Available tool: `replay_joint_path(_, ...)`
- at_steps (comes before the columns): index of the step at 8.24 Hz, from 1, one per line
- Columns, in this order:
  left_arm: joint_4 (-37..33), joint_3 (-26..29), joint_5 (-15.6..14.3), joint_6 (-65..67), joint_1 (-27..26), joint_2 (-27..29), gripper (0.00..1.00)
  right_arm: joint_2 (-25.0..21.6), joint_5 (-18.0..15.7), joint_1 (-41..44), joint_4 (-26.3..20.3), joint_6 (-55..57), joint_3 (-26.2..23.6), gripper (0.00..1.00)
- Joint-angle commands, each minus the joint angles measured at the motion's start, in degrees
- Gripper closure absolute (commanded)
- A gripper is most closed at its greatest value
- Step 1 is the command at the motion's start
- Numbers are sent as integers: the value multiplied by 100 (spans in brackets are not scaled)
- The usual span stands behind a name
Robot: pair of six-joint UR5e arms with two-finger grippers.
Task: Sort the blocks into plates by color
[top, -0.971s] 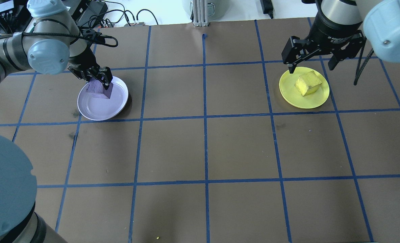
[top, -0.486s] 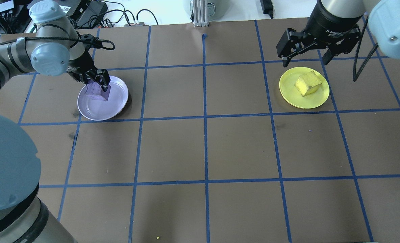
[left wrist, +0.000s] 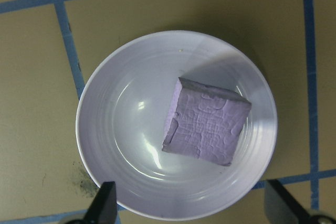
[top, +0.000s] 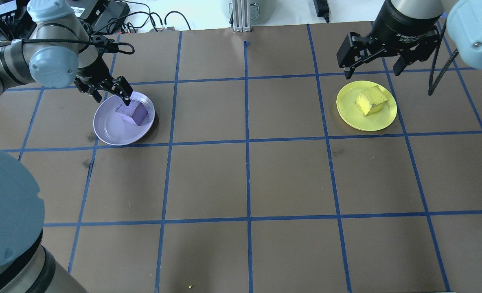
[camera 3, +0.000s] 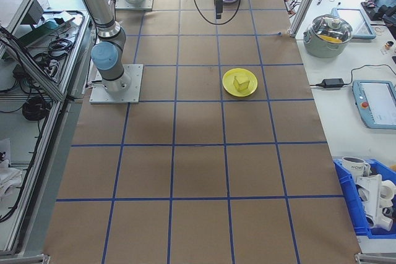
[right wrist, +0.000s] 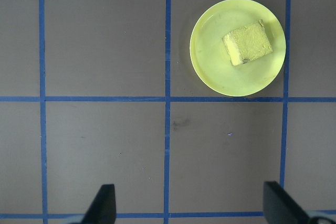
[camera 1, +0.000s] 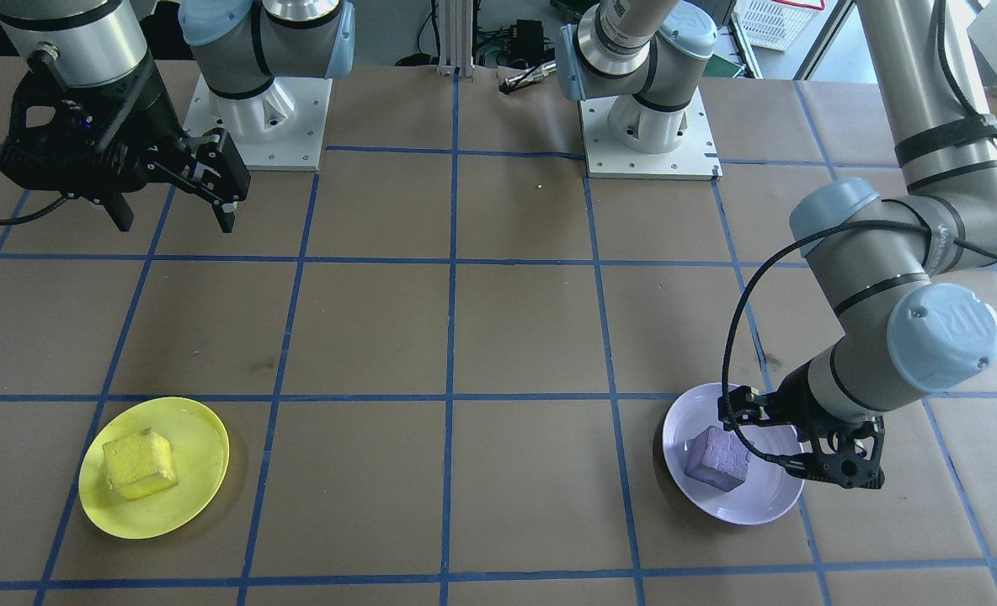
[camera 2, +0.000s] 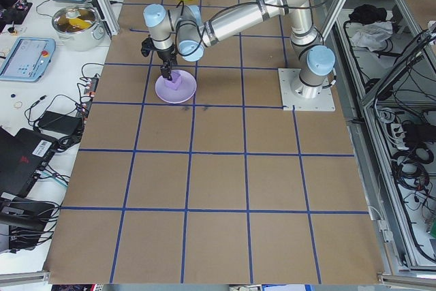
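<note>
two arms work over a brown table [top: 245,179] marked with blue tape lines [top: 247,142]. the left gripper [top: 106,87] hangs low over the far rim of the lavender plate [top: 110,130], jaws spread wide and holding nothing; the wrist view shows both finger tips clear of the purple block [left wrist: 206,128]. the right gripper [top: 373,61] sits high and back from the yellow plate [top: 349,110], jaws fully apart and empty.

each block lies inside the plate of its own colour, so the sorting looks complete. the yellow block [top: 371,100] rests near the centre of its plate, one corner up. the purple block sits flat, toward one side of its plate.

both blocks look like rough foam: probably light, soft and grippy, likely to compress under a firm squeeze. best hold is judged to be across two opposite flat faces.

nothing stands between plates and grippers. cables [top: 143,16] and a metal post [top: 241,16] lie beyond the table's far edge.
</note>
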State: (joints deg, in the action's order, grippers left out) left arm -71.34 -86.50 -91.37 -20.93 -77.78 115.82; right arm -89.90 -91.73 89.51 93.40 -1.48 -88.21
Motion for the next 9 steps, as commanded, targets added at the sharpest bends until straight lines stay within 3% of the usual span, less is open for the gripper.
replay_joint_path(1, -678, 28, 6, 796, -87, -830, 0, 43, -82, 5, 38, 60, -82, 0)
replay_joint_path(5, -1057, -68, 41, 1860, -551, -2070, 0, 43, -47, -4, 73, 7, -82, 0)
replay_joint_path(9, -1049, -69, 49, 1899, -747, -2064, 0, 34, 24, 5, 47, 16, -82, 0)
